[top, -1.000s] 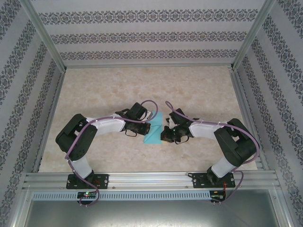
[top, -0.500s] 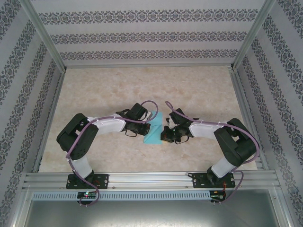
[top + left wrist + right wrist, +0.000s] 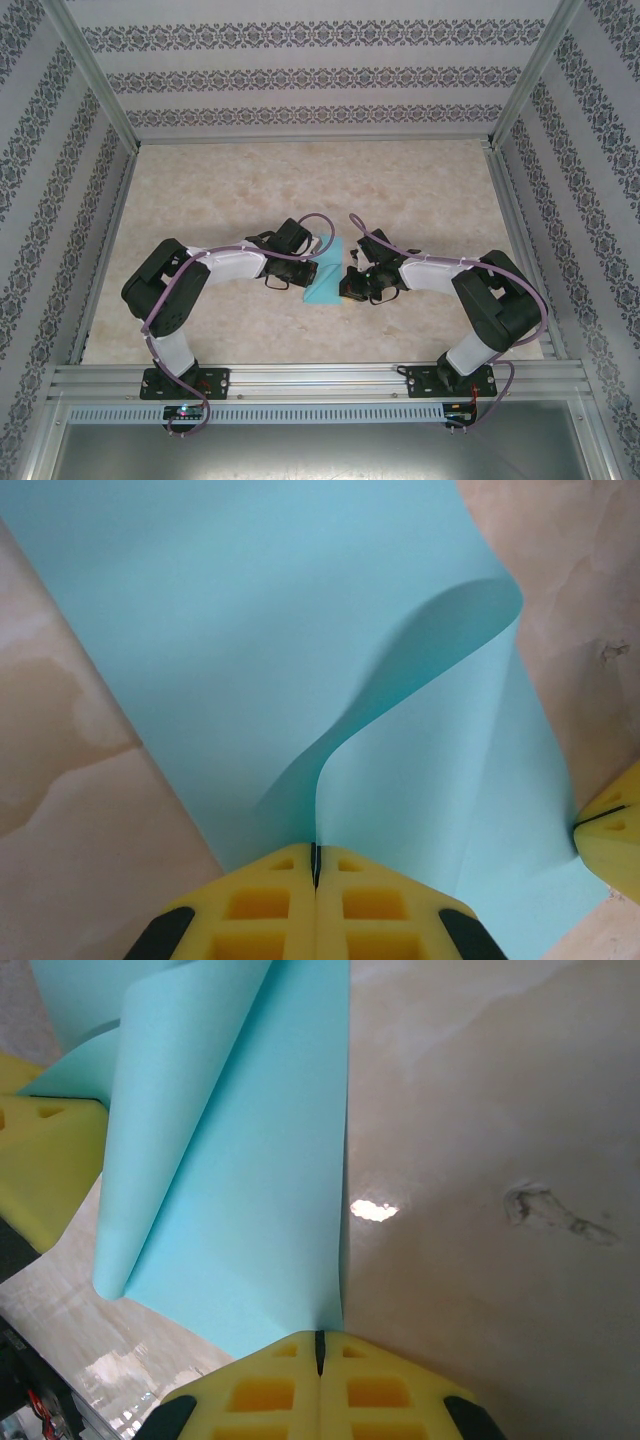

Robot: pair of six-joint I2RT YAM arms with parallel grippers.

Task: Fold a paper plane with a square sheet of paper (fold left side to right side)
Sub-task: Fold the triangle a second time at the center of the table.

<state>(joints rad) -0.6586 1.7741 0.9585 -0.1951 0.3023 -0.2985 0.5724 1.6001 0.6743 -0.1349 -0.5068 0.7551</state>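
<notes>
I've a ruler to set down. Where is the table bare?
Bare: the far half of the table, up to the back wall, and the near strip between the arm bases. Crowded: the centre, where left gripper pinches and right gripper presses down the square sheet of paper.

- The left arm [image 3: 225, 265] is reaching inward from its base, elbow pushed out to the left and forearm lying low toward the middle.
- The right arm [image 3: 440, 272] is mirroring it, elbow bulging out to the right.
- The left gripper [image 3: 315, 852] is pressing its yellow fingers together, pinching a raised edge of the square sheet of paper [image 3: 250, 630].
- The right gripper [image 3: 320, 1340] is holding its jaws closed too, the sheet lying flat under their tips.
- The two grippers are facing each other, near but apart.
</notes>
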